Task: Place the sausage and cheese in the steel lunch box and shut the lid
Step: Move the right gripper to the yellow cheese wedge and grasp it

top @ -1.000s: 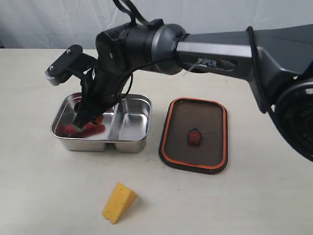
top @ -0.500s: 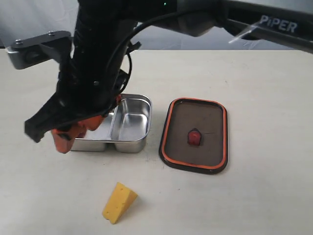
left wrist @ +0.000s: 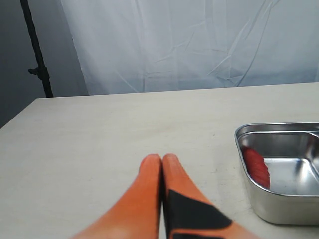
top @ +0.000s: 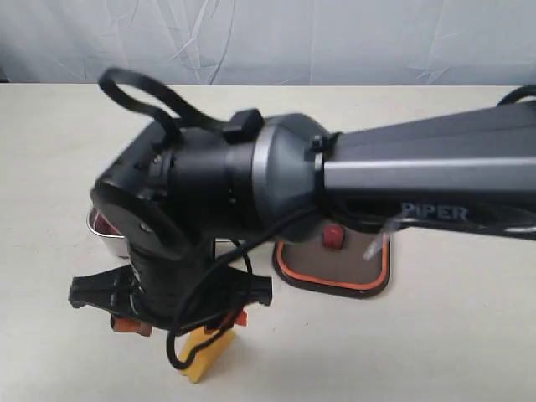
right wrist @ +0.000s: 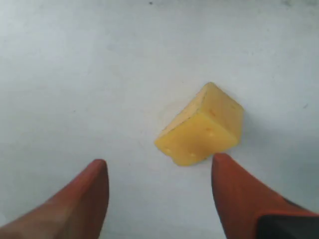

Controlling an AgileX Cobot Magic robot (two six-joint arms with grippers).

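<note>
Operator: Where do the two food items stand?

Inspector: Your small dark red ridged toy sausage [left wrist: 255, 167] lies inside the shiny rectangular stainless steel lunch box [left wrist: 279, 211]. It is in the compartment at the left end as the exterior view has it, close along the end wall. The yellow-orange wedge-shaped toy cheese [right wrist: 202, 132] is outside the box, resting on the pale desk [left wrist: 99, 139], nearer the exterior camera than the box

Operator: And the grippers?

Inspector: Your right gripper [right wrist: 159, 163] is spread wide and points down at the desk. The cheese lies between the lines of its two orange fingers, nearer one of them. That fingertip [right wrist: 224, 169] is still well above the wedge, not touching it. The cheese is not gripped. Your left gripper [left wrist: 161, 159] has its orange fingers pressed together with nothing between them, over bare desk and apart from the box

Operator: The lid?

Inspector: The dark tinted translucent rounded-rectangle lid [top: 335, 266] lies flat on the desk just right of the box in the exterior view. Its orange seal rim faces up and its small red valve tab [top: 333, 237] shows. Your dark right arm [top: 402, 176] crosses over the lid and hides most of it, along with most of the box. The box stands open
</note>
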